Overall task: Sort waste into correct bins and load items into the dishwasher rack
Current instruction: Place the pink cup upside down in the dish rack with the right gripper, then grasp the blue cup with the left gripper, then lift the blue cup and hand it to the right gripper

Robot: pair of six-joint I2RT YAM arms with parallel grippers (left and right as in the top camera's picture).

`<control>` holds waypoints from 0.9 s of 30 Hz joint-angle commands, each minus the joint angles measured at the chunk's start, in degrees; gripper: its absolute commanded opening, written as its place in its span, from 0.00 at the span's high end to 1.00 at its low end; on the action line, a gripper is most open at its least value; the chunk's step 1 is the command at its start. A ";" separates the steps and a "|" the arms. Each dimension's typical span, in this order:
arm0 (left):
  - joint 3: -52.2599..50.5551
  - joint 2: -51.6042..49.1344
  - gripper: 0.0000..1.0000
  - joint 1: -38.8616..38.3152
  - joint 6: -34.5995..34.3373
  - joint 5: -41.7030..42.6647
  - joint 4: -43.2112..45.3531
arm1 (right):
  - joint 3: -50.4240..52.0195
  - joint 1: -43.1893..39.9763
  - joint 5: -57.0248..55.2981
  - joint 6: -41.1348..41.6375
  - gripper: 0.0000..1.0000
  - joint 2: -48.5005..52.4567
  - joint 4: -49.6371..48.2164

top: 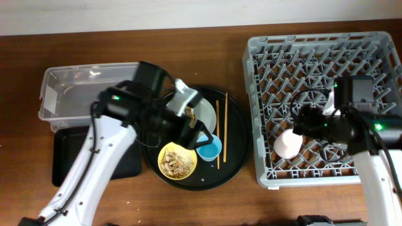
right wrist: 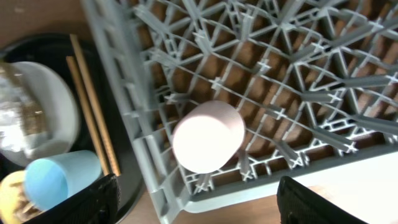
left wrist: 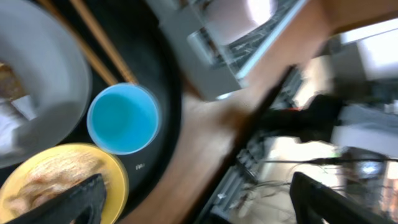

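Observation:
The round black tray (top: 235,141) holds the grey-white plate (top: 205,113), the yellow bowl (top: 177,160) with tan food scraps, the blue cup (top: 209,149) and two chopsticks (top: 218,132). My left gripper (top: 191,133) hovers open and empty over the bowl and plate; its wrist view shows the blue cup (left wrist: 122,118), the bowl (left wrist: 62,180) and the plate (left wrist: 37,81). The pink cup (top: 289,143) stands upside down in the dishwasher rack (top: 264,63). My right gripper (right wrist: 211,205) is open just above the pink cup (right wrist: 208,137), not touching it.
The clear tub (top: 75,88) stands at the back left, with the shallow black rectangular tray (top: 69,157) in front of it. Crumpled waste lies on the plate (right wrist: 43,118). The rack's near-left corner is close to the round tray.

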State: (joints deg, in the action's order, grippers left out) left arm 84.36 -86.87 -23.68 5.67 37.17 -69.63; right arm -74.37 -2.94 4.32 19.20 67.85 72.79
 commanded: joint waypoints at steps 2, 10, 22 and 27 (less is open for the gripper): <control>0.00 -5.46 0.18 -11.15 -11.37 -31.78 1.77 | -0.98 0.31 5.64 -1.14 0.18 -4.20 -0.09; 0.00 -24.85 0.76 -14.51 -16.79 -34.34 3.21 | -0.96 0.31 5.62 -1.16 0.18 -4.50 1.38; 8.92 -9.53 1.00 14.64 9.99 37.99 -7.04 | -0.96 0.72 49.51 -18.60 0.15 -4.50 -11.58; 8.90 -9.53 1.00 17.66 14.60 43.71 -18.01 | -0.96 14.45 59.10 -18.32 0.12 -2.27 -27.15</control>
State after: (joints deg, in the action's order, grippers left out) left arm 92.99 -96.42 -5.15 15.66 72.34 -85.58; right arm -74.48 4.73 56.53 1.69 64.10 49.58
